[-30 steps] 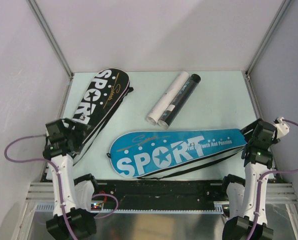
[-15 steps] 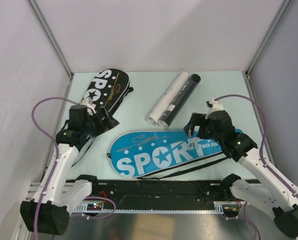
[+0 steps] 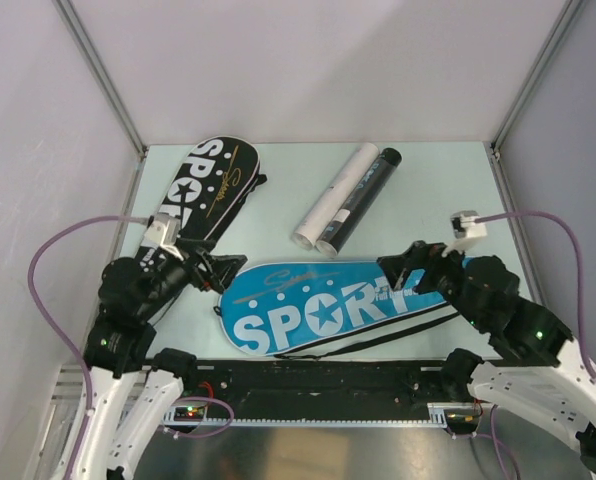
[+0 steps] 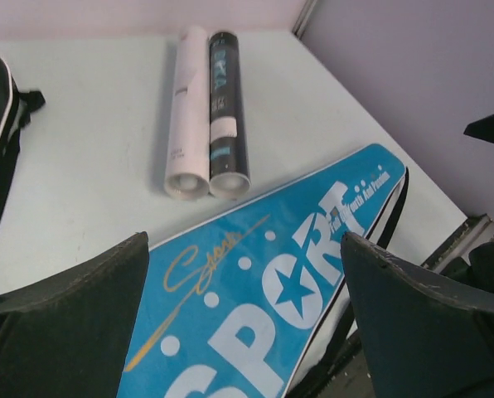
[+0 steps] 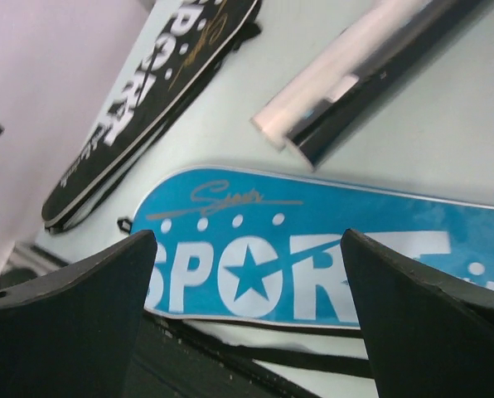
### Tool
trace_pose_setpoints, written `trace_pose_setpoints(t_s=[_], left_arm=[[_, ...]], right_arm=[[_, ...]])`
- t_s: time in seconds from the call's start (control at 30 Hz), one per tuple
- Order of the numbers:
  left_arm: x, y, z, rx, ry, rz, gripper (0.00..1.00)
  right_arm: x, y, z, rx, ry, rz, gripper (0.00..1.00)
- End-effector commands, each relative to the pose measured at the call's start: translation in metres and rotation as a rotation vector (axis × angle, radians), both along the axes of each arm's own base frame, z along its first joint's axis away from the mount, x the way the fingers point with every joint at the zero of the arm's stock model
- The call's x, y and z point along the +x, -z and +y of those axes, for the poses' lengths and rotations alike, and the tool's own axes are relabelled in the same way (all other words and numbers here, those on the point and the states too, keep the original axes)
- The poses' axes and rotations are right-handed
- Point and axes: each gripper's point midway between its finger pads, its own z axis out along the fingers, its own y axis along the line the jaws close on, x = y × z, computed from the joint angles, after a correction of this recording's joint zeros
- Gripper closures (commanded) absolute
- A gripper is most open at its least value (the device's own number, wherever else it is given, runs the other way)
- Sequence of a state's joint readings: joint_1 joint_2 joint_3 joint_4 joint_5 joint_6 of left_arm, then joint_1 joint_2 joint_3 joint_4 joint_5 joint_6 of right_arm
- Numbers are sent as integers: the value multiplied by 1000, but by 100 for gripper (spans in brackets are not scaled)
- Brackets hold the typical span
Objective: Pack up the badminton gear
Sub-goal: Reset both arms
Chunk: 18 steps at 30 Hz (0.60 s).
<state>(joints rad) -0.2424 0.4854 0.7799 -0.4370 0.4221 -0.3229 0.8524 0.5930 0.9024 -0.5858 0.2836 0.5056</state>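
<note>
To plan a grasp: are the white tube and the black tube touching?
Touching. Left wrist view shows the white tube lying flush against the black tube, no gap.

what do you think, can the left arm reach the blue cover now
Probably yes: the left claw hangs open at the wide end of the blue cover, nothing between them; the white tube and black tube lie farther back.

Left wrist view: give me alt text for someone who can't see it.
A blue SPORT racket cover lies on the pale table, framed by two open dark fingers. Beyond it, a white tube and a black tube lie side by side.
</note>
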Motion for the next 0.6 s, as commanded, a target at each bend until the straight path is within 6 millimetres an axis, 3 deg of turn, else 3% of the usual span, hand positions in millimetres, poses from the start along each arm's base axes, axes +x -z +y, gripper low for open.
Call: trace_pose_setpoints(t_s=[0.0, 0.13, 0.57], left_arm=[[3, -11, 4, -10, -24, -130, 2], [8, -14, 15, -24, -105, -150, 2], [12, -20, 21, -28, -142, -175, 2]], right_arm=[[8, -17, -44, 36, 224, -41, 0], [6, -18, -55, 47, 263, -52, 1], [9, -15, -54, 31, 268, -50, 1]])
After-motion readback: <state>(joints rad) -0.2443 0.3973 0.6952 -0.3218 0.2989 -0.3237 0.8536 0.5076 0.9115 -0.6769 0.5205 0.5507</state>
